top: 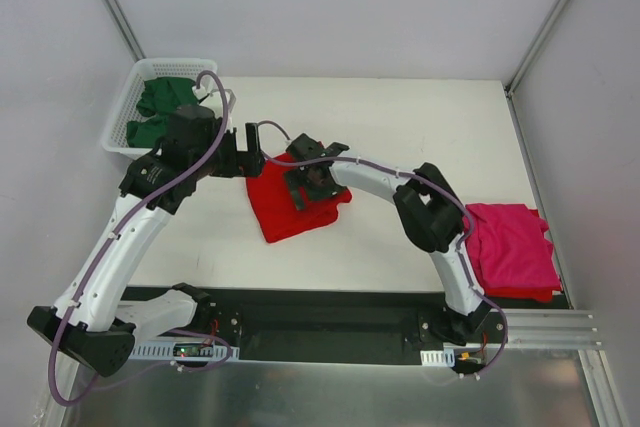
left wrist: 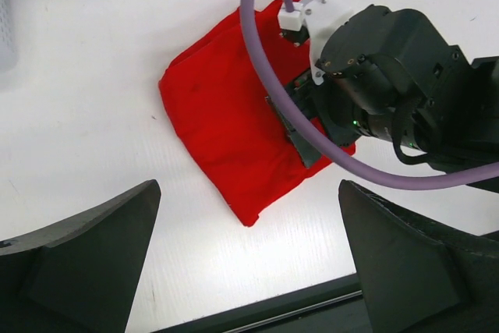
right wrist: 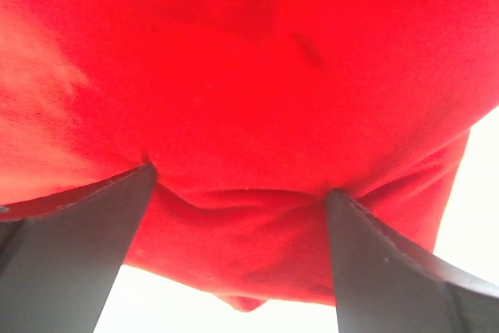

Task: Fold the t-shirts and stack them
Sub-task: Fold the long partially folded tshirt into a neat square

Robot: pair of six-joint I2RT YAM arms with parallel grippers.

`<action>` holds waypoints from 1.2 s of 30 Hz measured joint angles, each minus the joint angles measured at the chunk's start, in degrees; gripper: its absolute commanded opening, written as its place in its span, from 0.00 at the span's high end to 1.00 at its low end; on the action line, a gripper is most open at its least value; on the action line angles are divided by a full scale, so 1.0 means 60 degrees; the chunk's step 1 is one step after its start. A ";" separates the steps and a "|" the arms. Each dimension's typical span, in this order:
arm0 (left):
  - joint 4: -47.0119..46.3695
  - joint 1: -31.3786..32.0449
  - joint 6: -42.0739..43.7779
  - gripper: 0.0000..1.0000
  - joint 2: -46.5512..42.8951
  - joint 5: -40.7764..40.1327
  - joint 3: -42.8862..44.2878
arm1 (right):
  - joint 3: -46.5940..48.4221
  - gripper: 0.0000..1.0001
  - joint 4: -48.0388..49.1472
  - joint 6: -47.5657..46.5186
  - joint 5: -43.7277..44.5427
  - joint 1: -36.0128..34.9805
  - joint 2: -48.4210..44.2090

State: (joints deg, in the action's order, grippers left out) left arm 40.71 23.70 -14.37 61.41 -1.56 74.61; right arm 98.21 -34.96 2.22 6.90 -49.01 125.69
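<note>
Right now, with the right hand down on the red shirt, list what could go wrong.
1. The right hand, open, presses both fingers into the red shirt; closing may pinch only the top layer and undo the fold.
2. The left hand, open, hovers close beside it; the two could collide.
3. The pink shirt lies at the right edge of the table; a careless drop there might push it off.

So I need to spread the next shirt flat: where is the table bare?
Widest: the far right of the table, between the red t-shirt and the right wall, beyond the pink t-shirt. Smaller: near side of the red t-shirt, between the arms. Crowded: by the basket and at the red t-shirt, where the left end effector and right end effector sit.
</note>
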 measured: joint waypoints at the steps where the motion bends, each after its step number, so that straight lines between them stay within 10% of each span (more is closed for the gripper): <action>1: 0.0018 0.0000 -0.0007 0.01 0.0000 -0.0018 -0.0025 | -0.0127 0.04 0.0022 0.0178 0.0047 0.0000 -0.0080; 14: 0.0095 0.0000 -0.0044 0.01 0.0011 -0.0040 -0.0237 | -0.0594 0.04 -0.0353 0.1118 0.0455 0.0015 -0.0441; 25: 0.0095 0.0000 -0.0044 0.01 0.0018 -0.0040 -0.0240 | 0.1592 0.04 -0.2900 -0.2707 0.1923 -0.0069 0.0696; 36: 0.0135 0.0000 -0.0033 0.01 0.0069 -0.0051 -0.0240 | 0.0226 0.04 -0.2754 -0.4951 0.6127 -0.0157 0.0481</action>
State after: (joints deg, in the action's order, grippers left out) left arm 41.52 23.70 -14.57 61.82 -1.87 73.17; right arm 99.57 -51.48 -27.49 43.66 -49.95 128.57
